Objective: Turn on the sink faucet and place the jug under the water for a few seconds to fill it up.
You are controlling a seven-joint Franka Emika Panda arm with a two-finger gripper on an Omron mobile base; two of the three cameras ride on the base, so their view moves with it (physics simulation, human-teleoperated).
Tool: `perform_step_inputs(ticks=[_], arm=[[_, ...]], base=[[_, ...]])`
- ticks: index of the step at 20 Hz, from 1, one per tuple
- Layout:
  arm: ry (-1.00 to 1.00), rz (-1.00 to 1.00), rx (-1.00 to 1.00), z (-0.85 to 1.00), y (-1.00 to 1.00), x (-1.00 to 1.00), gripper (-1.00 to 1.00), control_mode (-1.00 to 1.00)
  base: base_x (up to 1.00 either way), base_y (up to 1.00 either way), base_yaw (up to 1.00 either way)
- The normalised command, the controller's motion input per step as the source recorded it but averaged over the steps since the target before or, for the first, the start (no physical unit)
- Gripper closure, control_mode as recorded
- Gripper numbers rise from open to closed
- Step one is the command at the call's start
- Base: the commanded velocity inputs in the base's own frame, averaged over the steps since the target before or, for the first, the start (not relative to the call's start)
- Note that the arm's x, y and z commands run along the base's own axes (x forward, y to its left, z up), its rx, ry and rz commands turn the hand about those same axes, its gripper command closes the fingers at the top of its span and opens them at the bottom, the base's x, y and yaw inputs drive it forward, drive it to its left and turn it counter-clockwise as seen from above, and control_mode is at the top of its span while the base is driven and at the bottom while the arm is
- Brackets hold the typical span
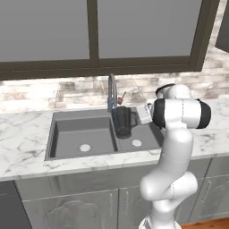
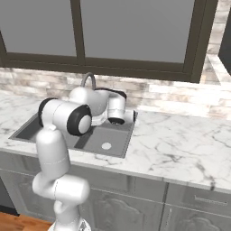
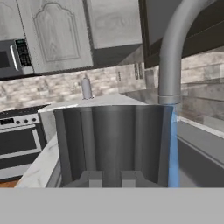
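The dark jug (image 1: 124, 120) hangs over the sink (image 1: 67, 117), near the divider between its two bowls, right beside the tall grey faucet (image 1: 112, 91). My gripper (image 1: 133, 118) reaches in from the right and is shut on the jug. In the hand view the jug (image 3: 113, 140) looms close above my gripper (image 3: 109, 178). The faucet spout (image 3: 173, 57) ends just over the jug's right rim. A light-blue stream of water (image 3: 173, 148) falls along that edge; I cannot tell whether it lands inside. The reddish lever (image 1: 121, 98) sticks out beside the faucet.
Marble counter (image 1: 27, 134) runs on both sides of the sink (image 2: 121, 140), with a window frame above it. In the hand view a small bottle (image 3: 86, 87) stands on the far counter, with a stove (image 3: 22, 135) and a microwave (image 3: 13, 57) beyond.
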Motion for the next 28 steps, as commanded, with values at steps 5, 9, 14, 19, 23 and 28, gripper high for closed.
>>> perform_step_inputs(ticks=[5,9,14,19,23,28], arm=[[0.00,0.00,0.00,-0.07,0.05,0.15,1.00,-1.00],[0.00,0.00,0.00,-0.10,0.01,0.11,1.00,-1.00],[0.00,0.00,0.00,-0.09,0.00,0.17,1.00,-1.00],[0.00,0.00,0.00,-0.10,0.00,0.23,1.00,-1.00],[0.00,0.00,0.00,-0.08,0.00,0.31,1.00,-1.00],[0.00,0.00,0.00,-0.12,0.00,0.26,1.00,-1.00]], base=[[0.00,0.00,0.00],[0.00,0.00,0.00],[0.00,0.00,0.00],[0.00,0.00,0.00],[0.00,0.00,0.00],[0.00,0.00,0.00]])
